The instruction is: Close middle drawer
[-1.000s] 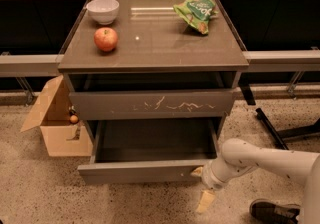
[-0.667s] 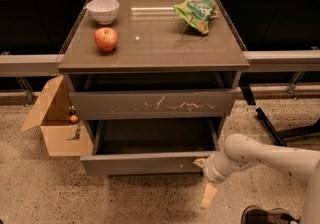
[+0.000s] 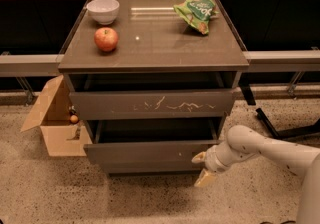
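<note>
the gripper [image 3: 202,168] sits low, beneath the near right corner of the tabletop [image 3: 160,50], at the right end of the middle drawer [image 3: 145,154]. its jaws are spread and pinch nothing. the upper fingertip [image 3: 198,157] touches the drawer front and the lower one hangs below it. a flat, handle-less front offers nothing to grasp, so i judge the gripper is set there to push. the drawer juts out past the near edge with a dark gap above it, so it is not yet shut. pushing at one end could skew it on its runners. the scratched drawer [image 3: 150,104] above also stands slightly out. a bowl [image 3: 103,10] sits by the far left corner and an apple [image 3: 106,39] near the left edge.
</note>
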You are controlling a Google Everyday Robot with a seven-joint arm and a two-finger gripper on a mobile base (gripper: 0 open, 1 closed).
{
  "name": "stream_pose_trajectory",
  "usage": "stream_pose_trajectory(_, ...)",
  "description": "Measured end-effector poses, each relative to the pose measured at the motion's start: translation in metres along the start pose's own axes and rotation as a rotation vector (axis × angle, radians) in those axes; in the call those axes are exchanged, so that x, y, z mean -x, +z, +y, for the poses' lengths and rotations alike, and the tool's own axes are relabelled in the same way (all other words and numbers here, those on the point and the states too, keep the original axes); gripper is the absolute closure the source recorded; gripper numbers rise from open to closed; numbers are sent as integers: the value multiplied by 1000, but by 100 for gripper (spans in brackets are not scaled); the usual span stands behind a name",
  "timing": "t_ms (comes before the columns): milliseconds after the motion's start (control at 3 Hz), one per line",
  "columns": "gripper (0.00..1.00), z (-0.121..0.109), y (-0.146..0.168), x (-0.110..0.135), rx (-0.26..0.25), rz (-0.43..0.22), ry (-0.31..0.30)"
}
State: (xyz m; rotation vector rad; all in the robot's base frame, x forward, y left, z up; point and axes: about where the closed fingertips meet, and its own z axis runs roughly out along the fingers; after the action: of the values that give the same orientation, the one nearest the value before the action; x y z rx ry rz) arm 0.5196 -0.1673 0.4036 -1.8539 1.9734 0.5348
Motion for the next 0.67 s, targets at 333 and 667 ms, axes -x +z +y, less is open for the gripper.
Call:
stream_pose_trajectory(333,61,-18,-6,-1,-19,-10,-24)
stream_pose_trajectory(667,67,-35,-14,-3,-42,-7,-37)
